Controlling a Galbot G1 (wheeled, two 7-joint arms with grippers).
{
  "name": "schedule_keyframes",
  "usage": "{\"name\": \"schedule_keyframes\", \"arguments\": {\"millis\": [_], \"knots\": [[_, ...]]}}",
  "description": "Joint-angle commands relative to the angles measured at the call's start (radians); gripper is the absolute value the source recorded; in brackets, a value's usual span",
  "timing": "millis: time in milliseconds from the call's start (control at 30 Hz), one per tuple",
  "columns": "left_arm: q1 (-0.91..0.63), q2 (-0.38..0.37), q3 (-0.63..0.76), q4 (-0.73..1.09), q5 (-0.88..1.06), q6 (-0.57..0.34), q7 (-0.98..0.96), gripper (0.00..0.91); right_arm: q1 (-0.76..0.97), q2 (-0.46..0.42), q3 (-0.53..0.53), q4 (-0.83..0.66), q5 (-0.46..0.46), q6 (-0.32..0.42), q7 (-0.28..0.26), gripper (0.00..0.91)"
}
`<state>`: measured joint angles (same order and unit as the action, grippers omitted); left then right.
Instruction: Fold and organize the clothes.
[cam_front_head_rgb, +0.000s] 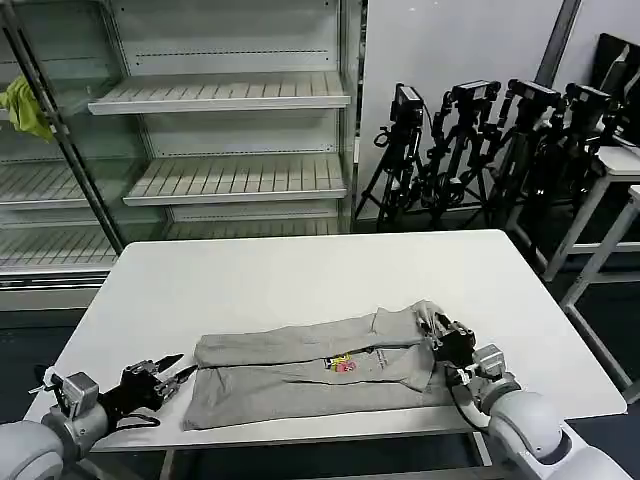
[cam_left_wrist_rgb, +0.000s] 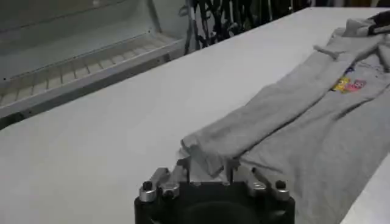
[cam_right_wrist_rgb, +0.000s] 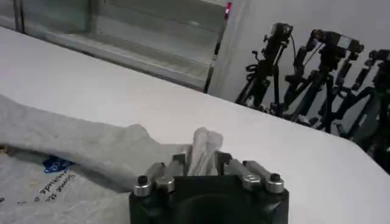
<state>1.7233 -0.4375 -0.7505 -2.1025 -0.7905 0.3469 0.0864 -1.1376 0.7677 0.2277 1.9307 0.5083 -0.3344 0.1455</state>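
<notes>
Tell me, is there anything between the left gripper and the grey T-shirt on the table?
Nothing visible. The left gripper sits at the T-shirt's left end, bare white table around it. The right gripper pinches the other end.

T-shirt (cam_front_head_rgb: 310, 370): soft matt grey cloth | table (cam_front_head_rgb: 300, 275): smooth matt white

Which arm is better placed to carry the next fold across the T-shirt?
Right, probably. The right gripper is shut on the T-shirt fabric; the left gripper sits open beside the shirt's other end.
</notes>
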Motion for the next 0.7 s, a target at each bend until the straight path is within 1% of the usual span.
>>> {"name": "schedule_keyframes", "arguments": {"millis": [33,67,167,200,300,367,467,533,633,700], "knots": [[0.021,0.002,-0.030,-0.007,0.008,0.000,-0.003,0.907,-0.067,-0.034,0.124,0.054,0.020,0.003,-0.001,0.907],[0.004,0.002,-0.038,-0.008,0.005,0.001,-0.004,0.907,-0.074,-0.034,0.155,0.063,0.026,0.004,-0.001,0.907],[-0.058,-0.005,-0.060,-0.016,-0.082,0.022,-0.042,0.907,-0.092,-0.026,0.247,0.106,0.058,0.008,0.001,0.907],[-0.074,-0.008,-0.073,-0.024,-0.166,0.048,-0.073,0.907,-0.096,-0.021,0.272,0.117,0.071,0.008,0.004,0.907],[-0.082,-0.023,-0.064,-0.035,-0.321,0.097,-0.125,0.907,-0.123,0.004,0.339,0.171,0.089,0.007,0.009,0.907],[-0.080,-0.039,-0.044,-0.033,-0.344,0.119,-0.132,0.907,-0.143,0.013,0.360,0.199,0.095,0.007,0.011,0.907],[-0.093,-0.093,-0.013,-0.022,-0.385,0.158,-0.149,0.907,-0.183,0.026,0.385,0.249,0.094,0.008,0.011,0.907],[-0.102,-0.117,0.000,-0.013,-0.398,0.190,-0.154,0.907,-0.197,0.035,0.390,0.268,0.092,0.008,0.013,0.907],[-0.120,-0.152,0.009,-0.001,-0.420,0.205,-0.151,0.907,-0.197,0.051,0.390,0.281,0.089,0.005,0.017,0.907],[-0.129,-0.161,0.017,0.008,-0.426,0.208,-0.144,0.907,-0.189,0.059,0.385,0.281,0.088,0.002,0.021,0.907]]}}
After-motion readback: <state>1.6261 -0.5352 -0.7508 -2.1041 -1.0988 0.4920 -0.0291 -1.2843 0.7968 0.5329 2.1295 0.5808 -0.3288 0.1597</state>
